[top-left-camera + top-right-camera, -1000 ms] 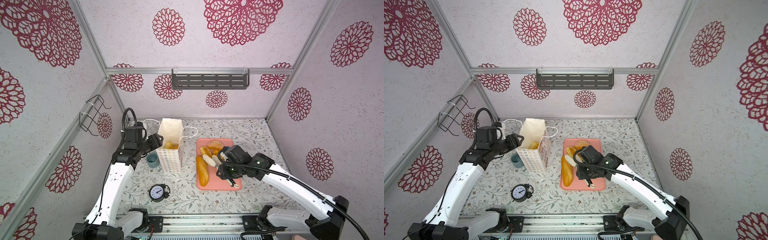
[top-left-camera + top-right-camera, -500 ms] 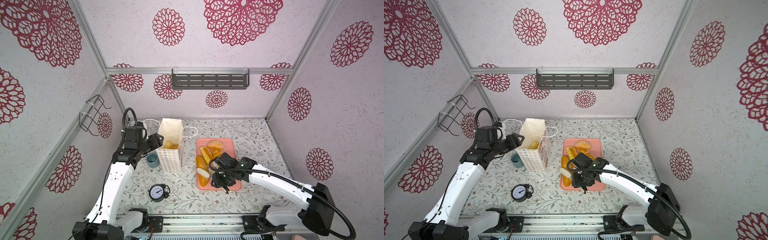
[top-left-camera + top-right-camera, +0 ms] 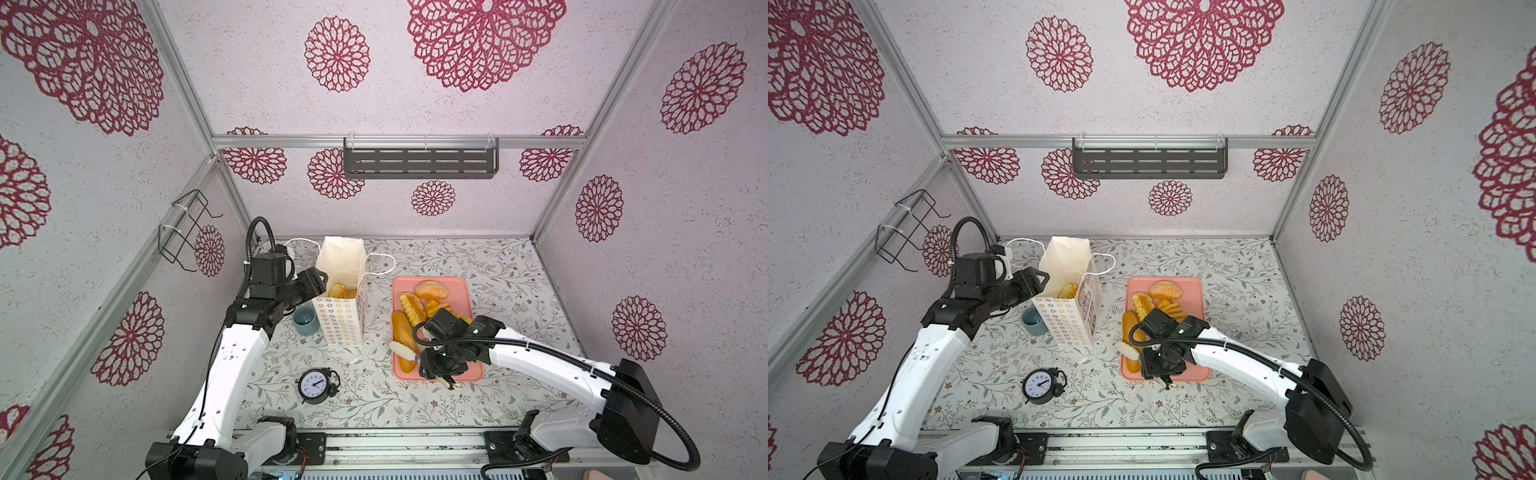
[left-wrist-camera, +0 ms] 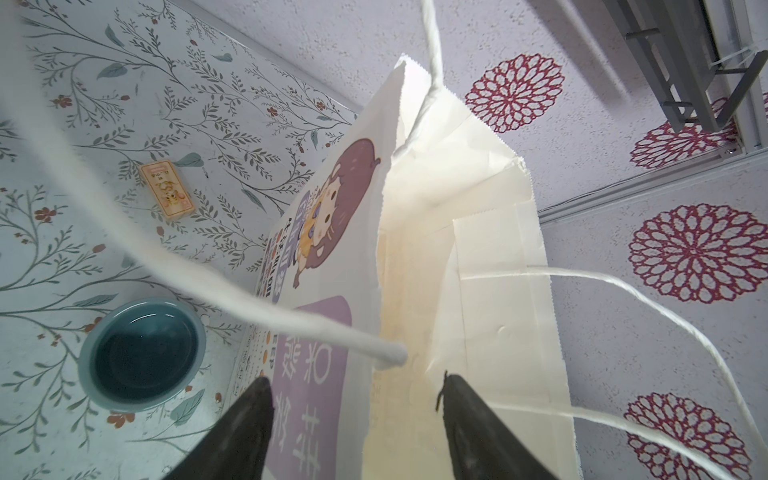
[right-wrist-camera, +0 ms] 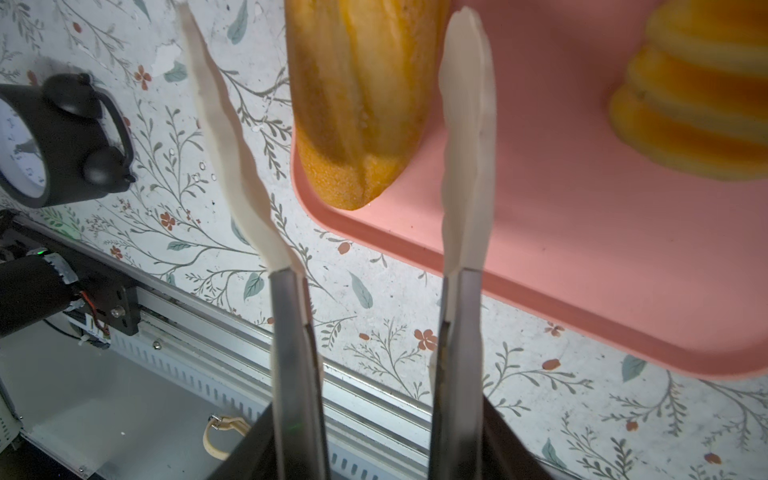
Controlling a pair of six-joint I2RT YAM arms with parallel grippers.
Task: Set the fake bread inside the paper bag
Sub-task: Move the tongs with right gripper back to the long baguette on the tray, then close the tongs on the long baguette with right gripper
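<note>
Jaws: left gripper open astride one wall of the paper bag, probably bracing its mouth; right gripper clamps tongs, tips spread either side of the long loaf on the pink tray, apparently set to pinch.

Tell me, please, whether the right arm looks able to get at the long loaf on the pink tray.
Probably yes: the tongs held by the right end effector stand open astride the long loaf on the pink tray, nothing between.
</note>
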